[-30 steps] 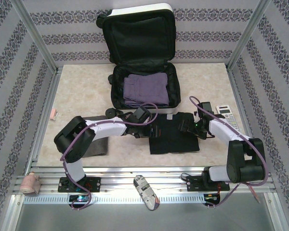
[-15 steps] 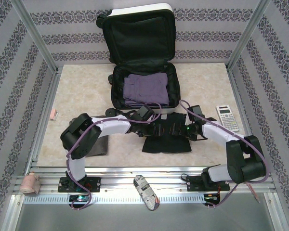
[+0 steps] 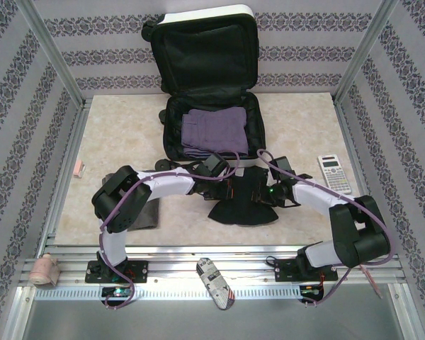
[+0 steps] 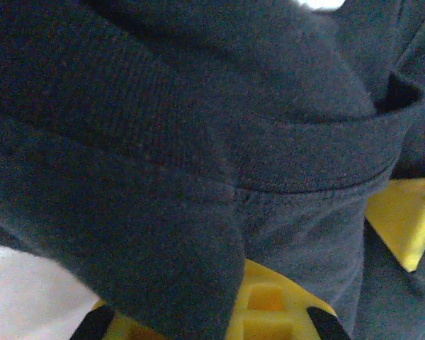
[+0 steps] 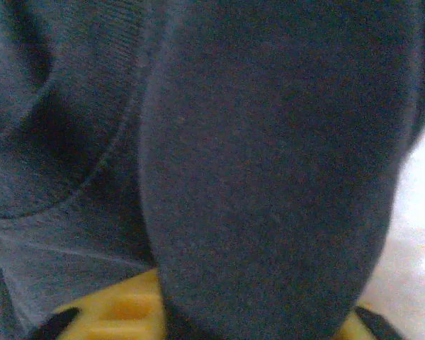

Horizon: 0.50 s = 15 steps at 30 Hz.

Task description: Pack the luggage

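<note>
Cloth (image 3: 242, 210) is bunching in the clamped left gripper (image 3: 229, 190); the right gripper (image 3: 267, 193) is closing on it too.

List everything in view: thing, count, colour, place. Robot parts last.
luggage: one, white shell with black lining, far middle of the table, open with the lid upright
purple garment: one, folded, inside the luggage base
black garment: one, bunched in front of the luggage, between the two arms
grey cloth: one, near left, under the left arm
calculator: one, white and grey, right side of the table
small pink item: one, left table edge
pinkish roll: one, near-left rail
patterned object: one, near rail, middle
table: one, beige marbled
left gripper: yellow fingers shut on the black garment
right gripper: yellow fingers buried in the black garment
</note>
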Each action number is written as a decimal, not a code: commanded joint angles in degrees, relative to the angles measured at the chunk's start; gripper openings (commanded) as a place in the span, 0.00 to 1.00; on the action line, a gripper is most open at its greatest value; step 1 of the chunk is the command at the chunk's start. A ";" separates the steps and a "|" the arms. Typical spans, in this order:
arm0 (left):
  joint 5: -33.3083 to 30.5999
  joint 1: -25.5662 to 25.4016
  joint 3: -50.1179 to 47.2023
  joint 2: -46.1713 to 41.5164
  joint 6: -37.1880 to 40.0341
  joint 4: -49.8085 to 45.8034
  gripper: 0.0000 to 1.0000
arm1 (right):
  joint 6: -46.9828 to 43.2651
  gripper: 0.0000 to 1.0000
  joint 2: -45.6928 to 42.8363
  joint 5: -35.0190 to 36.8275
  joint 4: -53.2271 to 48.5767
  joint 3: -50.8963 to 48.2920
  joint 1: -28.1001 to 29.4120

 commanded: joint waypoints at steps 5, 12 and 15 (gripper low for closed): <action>-0.39 -0.60 3.97 -1.51 1.68 -5.52 0.00 | -0.68 0.00 -3.55 -1.08 -3.39 1.52 1.06; -1.74 -0.60 9.18 -6.31 3.66 -13.48 0.00 | -1.05 0.00 -10.20 -3.07 -8.76 5.79 1.17; -2.20 -0.69 13.18 -8.28 4.71 -17.01 0.00 | 0.02 0.00 -13.11 -5.55 -9.63 8.81 1.20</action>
